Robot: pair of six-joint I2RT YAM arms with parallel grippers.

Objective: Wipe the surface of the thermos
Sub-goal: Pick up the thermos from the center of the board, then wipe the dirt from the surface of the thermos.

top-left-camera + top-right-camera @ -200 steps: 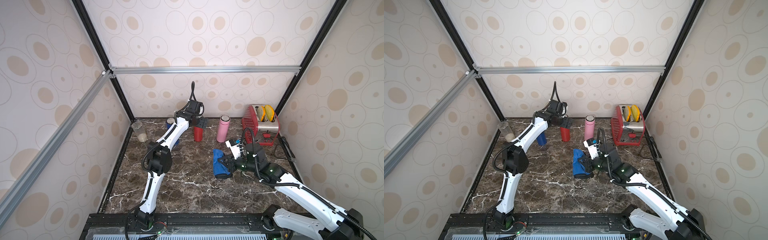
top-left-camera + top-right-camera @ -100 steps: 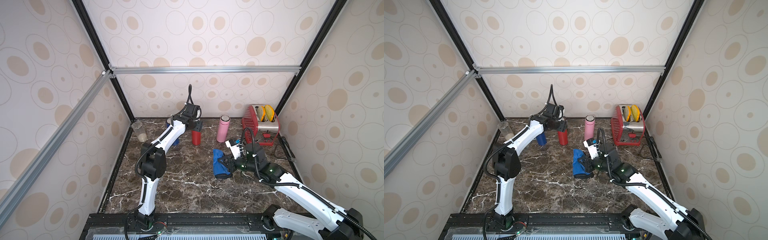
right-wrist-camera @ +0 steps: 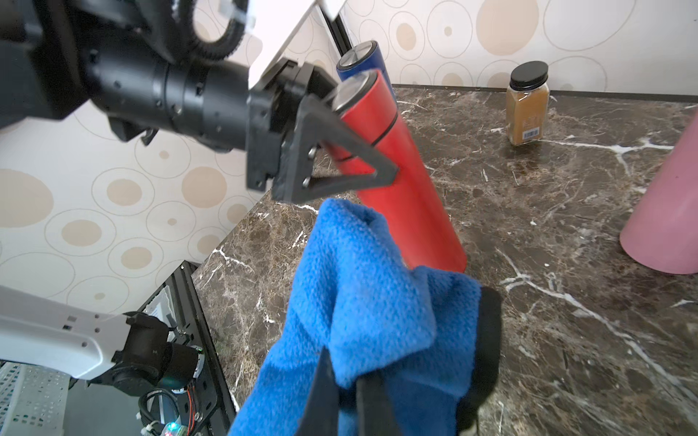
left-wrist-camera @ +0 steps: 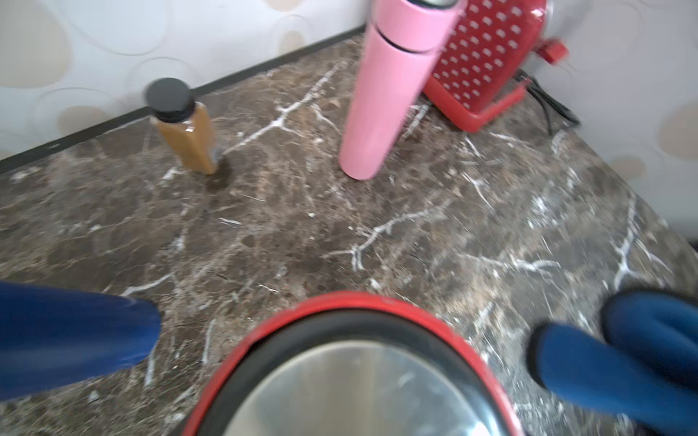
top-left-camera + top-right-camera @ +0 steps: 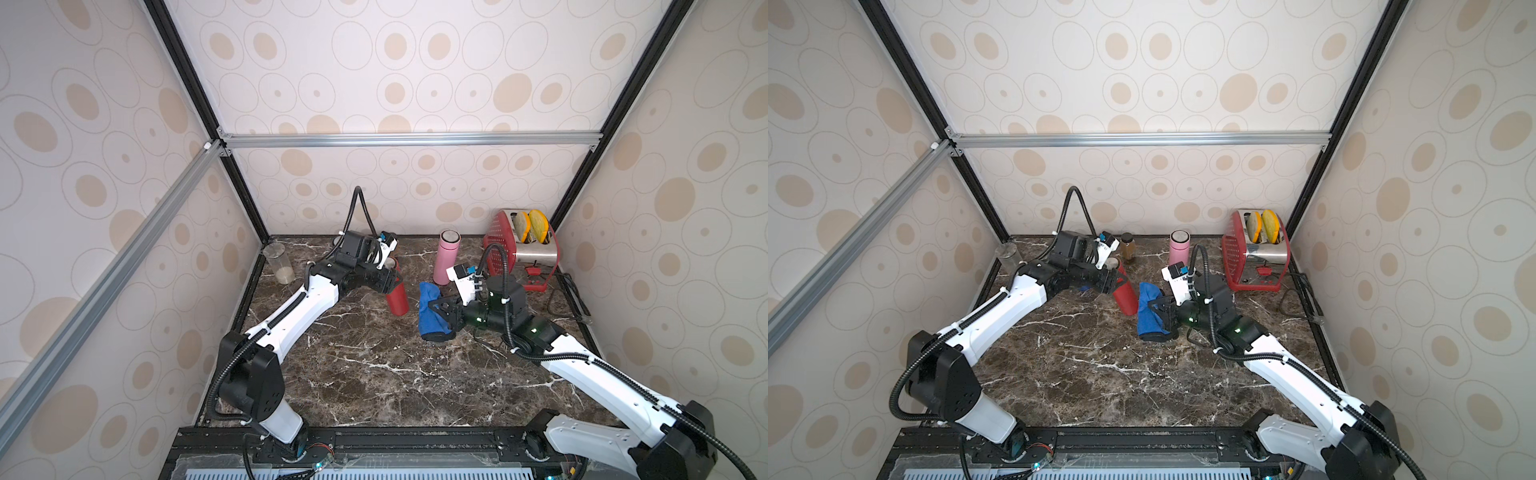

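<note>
**Counter scene, described from left to right.** A dark marbled counter (image 5: 374, 374) is shown in both top views and both wrist views.

- **Far left:** a clear glass jar (image 5: 281, 266) with a pale layer at its bottom is seen standing upright in the back corner.
- **Behind the red thermos:** a blue thermos (image 3: 362, 60) is shown just behind the red thermos (image 5: 397, 299). It is largely hidden by the left arm in both top views.
- **Left of centre, towards the back:** the red thermos, the object to be wiped, is gripped at its upper part, around the lid seam. The left fingers (image 3: 294, 158) are closed against its two sides. Whether its base rests on the counter cannot be told.
- **By the back wall:** a spice jar (image 5: 1128, 248) with a black cap and brown contents is placed apart from the other items.
- **Just right of the red thermos:** a blue cloth (image 5: 430, 311) is pinched by the right fingers (image 3: 321, 392), which are pressed together on a fold. The cloth is held close to the red thermos, but contact between them cannot be confirmed.
- **Further right:** a pink thermos (image 5: 445, 262) is seen standing upright, touched by neither arm.
- **Far right:** a red toaster (image 5: 498, 249) holding two yellow slices (image 5: 530, 224) is set in the back corner.
</note>
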